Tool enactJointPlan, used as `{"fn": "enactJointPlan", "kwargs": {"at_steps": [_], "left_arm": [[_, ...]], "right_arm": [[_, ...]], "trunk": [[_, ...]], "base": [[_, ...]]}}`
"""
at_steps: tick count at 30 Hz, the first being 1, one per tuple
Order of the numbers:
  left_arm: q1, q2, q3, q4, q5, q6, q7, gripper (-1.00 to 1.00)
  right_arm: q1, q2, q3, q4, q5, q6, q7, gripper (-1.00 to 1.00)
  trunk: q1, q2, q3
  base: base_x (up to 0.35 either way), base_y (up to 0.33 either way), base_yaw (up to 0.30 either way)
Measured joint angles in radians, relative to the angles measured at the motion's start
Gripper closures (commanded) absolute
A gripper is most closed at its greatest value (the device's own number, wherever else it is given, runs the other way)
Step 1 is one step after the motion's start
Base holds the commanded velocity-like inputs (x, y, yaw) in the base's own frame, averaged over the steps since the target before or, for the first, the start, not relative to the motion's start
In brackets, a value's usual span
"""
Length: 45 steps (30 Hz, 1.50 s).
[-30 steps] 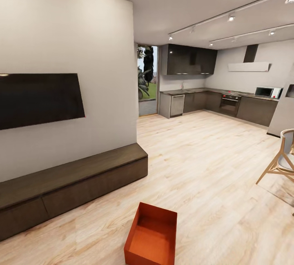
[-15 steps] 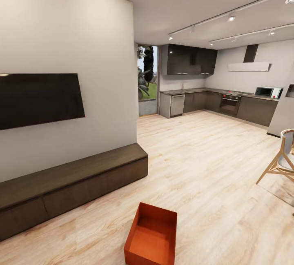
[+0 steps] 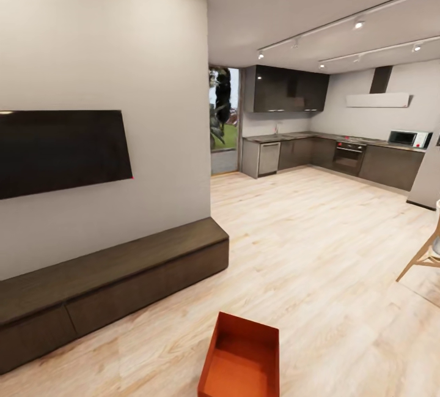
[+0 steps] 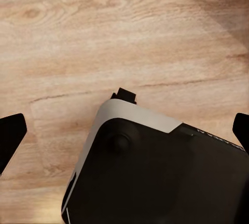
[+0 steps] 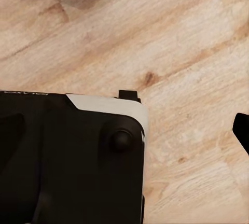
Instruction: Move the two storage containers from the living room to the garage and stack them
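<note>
I see one storage container on the wood floor, just right of the TV bench. It looks stiff and light; I'd grip opposite walls. My left end effector is spread wide and empty; the right one's state I cannot tell.

Wall-mounted dark TV hanging above long low dark cabinet. Dark kitchen units, oven, microwave standing beyond. Wooden chair sitting at the edge.
</note>
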Motion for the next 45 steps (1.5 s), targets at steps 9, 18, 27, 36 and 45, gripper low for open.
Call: {"fn": "enactJointPlan", "kwargs": {"at_steps": [9, 18, 27, 36, 45], "left_arm": [[0.0, 0.0, 0.0, 0.0, 0.001, 0.0, 0.0, -1.0], [0.0, 0.0, 0.0, 0.0, 0.001, -0.001, 0.0, -1.0], [0.0, 0.0, 0.0, 0.0, 0.004, 0.0, 0.0, -1.0], [0.0, 0.0, 0.0, 0.0, 0.005, -0.001, 0.0, -1.0], [0.0, 0.0, 0.0, 0.0, 0.004, -0.001, 0.0, -1.0]], "right_arm": [[0.0, 0.0, -0.002, 0.0, -0.009, 0.001, 0.0, -1.0], [0.001, 0.0, -0.002, 0.0, -0.009, 0.0, 0.0, -1.0], [0.0, 0.001, -0.002, 0.0, -0.007, 0.0, 0.0, -1.0], [0.0, 0.001, 0.0, 0.0, 0.0, 0.001, 0.001, -1.0], [0.0, 0.001, 0.005, 0.0, 0.01, 0.003, 0.0, -1.0]], "trunk": [[0.0, 0.0, 0.0], [0.0, 0.0, 0.0], [0.0, 0.0, 0.0], [0.0, 0.0, 0.0], [0.0, 0.0, 0.0]], "base": [[0.032, 0.02, -0.171], [0.001, 0.001, -0.24], [0.0, 0.0, -0.233], [0.0, 0.0, -0.053], [0.0, 0.0, 0.0]]}}
